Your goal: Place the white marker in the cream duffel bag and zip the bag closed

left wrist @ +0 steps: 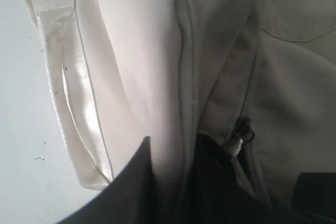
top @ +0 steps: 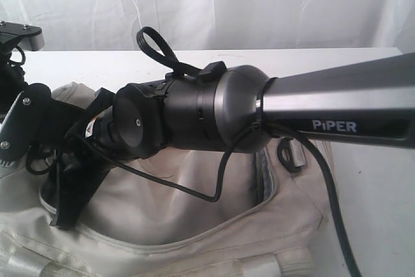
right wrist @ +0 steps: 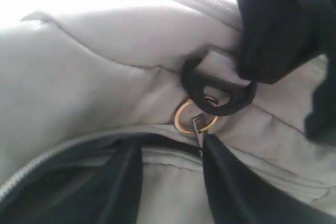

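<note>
left gripper (left wrist: 175, 148) sits narrow around a bag (left wrist: 131, 66) fold, pinch unconfirmed; zip pull (left wrist: 239, 139) lies just outside it. right gripper (right wrist: 170, 142) parted, hold unconfirmed. marker unseen (inside?). risk: tugging fabric, zip jams.

Our right arm (top: 337, 108) enters the exterior view from 3 o'clock and stretches across the middle toward 9 o'clock, with its wrist (top: 136, 121) angled downward at the far end. Our left arm (top: 23, 128) shows only at the 9 o'clock edge. On the right claw (right wrist: 170, 142), the two dark fingers (right wrist: 121, 182) stand plainly apart. On the left claw (left wrist: 175, 145), the fingers (left wrist: 131, 192) leave a gap between them, and we cannot tell whether they clamp anything.
</note>
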You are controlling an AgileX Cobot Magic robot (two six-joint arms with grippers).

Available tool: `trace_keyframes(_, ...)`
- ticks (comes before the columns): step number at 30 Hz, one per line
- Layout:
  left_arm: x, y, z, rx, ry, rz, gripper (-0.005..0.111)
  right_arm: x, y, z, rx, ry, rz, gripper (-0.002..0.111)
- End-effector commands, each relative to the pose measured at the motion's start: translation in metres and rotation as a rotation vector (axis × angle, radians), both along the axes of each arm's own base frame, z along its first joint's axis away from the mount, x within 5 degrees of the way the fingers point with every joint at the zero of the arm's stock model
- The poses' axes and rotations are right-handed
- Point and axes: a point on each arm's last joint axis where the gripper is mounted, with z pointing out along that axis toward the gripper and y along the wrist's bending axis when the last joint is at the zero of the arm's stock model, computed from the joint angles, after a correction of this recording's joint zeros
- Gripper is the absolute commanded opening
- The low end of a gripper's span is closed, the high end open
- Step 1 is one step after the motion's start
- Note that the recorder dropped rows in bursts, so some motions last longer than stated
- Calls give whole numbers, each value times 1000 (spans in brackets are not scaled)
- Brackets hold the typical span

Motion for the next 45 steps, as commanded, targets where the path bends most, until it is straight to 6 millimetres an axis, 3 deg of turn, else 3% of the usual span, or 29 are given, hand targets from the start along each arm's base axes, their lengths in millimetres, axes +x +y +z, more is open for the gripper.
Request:
trace_keyframes(1, 1, -2, -1, -29, -4, 13, 0, 0, 0, 0, 2, 7, -5, 36)
trace_keyframes(11, -6, -7, 11, -110, -32, 32, 0, 4, 2, 5, 54, -29, -35, 36)
trace_keyframes(30, -16, -10, 34, -167, -126, 52, 0, 6, 4, 8, 177, 111, -187, 36)
trace_keyframes(45, -20, -10, 42, -168, -159, 51, 0, 5, 5, -10, 167, 278, -282, 36)
